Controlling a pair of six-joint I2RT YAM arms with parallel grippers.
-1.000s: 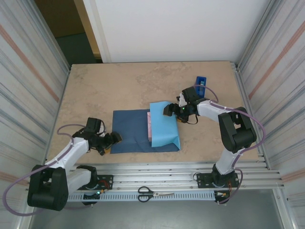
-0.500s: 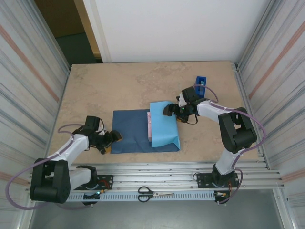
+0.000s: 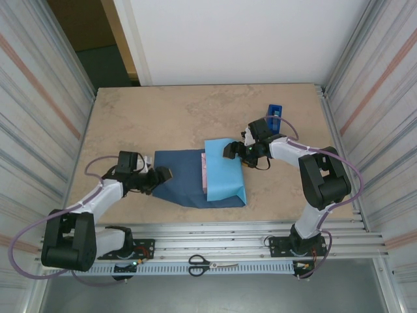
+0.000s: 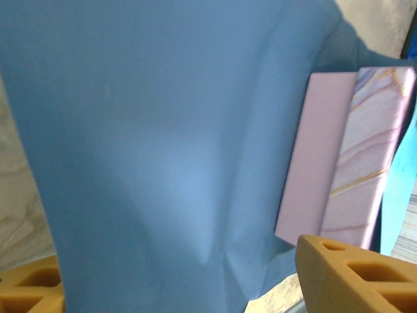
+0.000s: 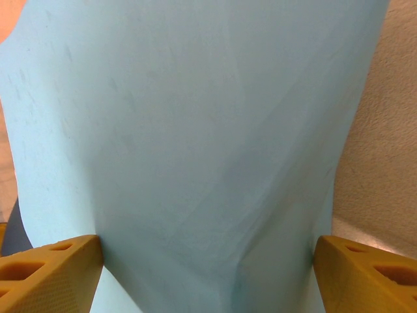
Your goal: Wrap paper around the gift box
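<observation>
Left wrist: plain paper [image 4: 163, 163] touches gift box [image 4: 352, 156].

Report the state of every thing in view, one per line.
paper, right side folded over the gift box, left side unfolded
gift box, lying flat, mostly covered
left gripper, open at the paper's left edge
right gripper, open over the folded side
tape dispenser, upright
scissors, closed

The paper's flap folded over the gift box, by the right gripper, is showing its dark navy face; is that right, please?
Not quite: the paper flap folded over the gift box, by the right gripper, is showing its light sky-blue face, not the dark navy one, as the top external view shows.
</observation>
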